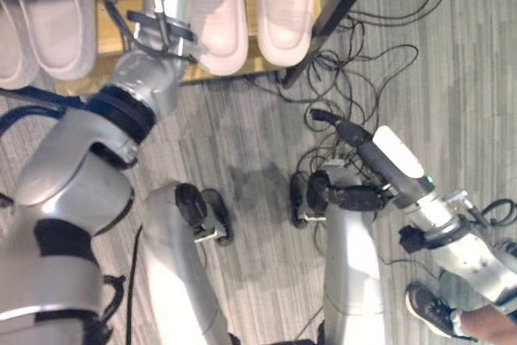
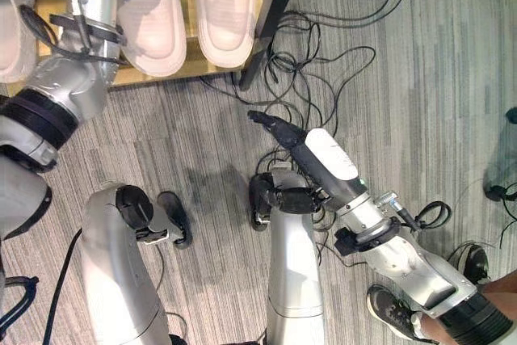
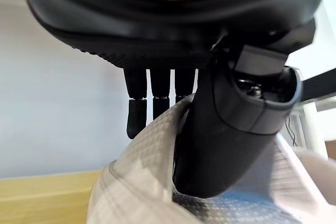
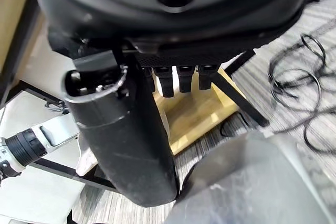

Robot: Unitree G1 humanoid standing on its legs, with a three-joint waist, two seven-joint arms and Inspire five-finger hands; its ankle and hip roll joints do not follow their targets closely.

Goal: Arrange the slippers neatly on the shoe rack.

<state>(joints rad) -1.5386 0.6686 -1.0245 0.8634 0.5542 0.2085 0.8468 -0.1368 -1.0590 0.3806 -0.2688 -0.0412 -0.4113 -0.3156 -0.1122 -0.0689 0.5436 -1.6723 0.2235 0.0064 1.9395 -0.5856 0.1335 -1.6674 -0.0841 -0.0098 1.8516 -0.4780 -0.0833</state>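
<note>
The rack (image 1: pixel 121 78) is a low wooden shelf, and several pale slippers lie on it side by side, their long axes running front to back, rounded ends hanging just over the rack's front edge toward the robot. The left hand (image 3: pixel 220 129) is up at the rack, thumb and fingers pinching the upper of one slipper (image 1: pixel 222 26) in the middle of the row. Just beside it lies another slipper (image 1: pixel 284 14), and two more (image 1: pixel 52 22) lie toward the rack's far left. The right hand (image 1: pixel 355 147) hangs low over the carpet, well away from the rack, fingers loosely straight, holding nothing. My worry: letting go with that overhang could tip the slipper off, or nudge its neighbour crooked.
</note>
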